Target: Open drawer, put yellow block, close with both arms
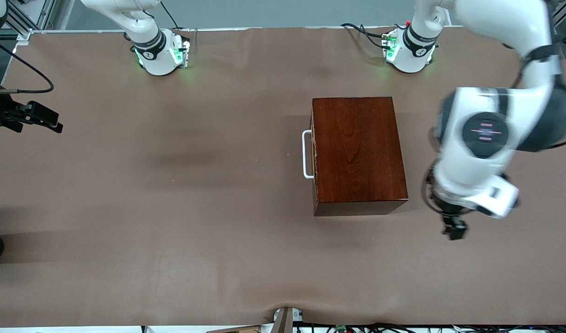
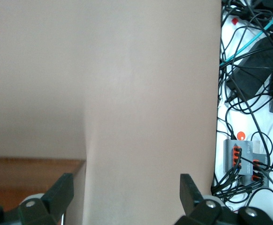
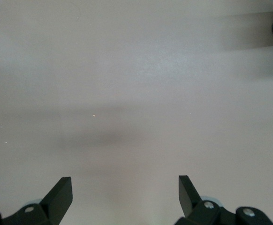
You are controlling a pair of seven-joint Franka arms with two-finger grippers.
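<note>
Drawer point(image 1: 314, 155) shut, no yellow block seen — fits before opening or after closing. Left gripper point(image 2: 127, 197) over table beside box point(image 1: 359, 152), fingers apart; right gripper point(image 3: 125, 194) over bare table at its own end — likewise apart.

One drawer cabinet point(image 1: 359, 155); two arms; one handle point(image 1: 307, 154).

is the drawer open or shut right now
Shut. In the front view the drawer front sits flush with the wooden box, with only the white handle sticking out toward the right arm's end of the table.

left arm point(image 1: 486, 152) blurred; drawer point(image 1: 357, 155) interior hidden; right gripper point(image 1: 37, 118) edge-cropped
</note>
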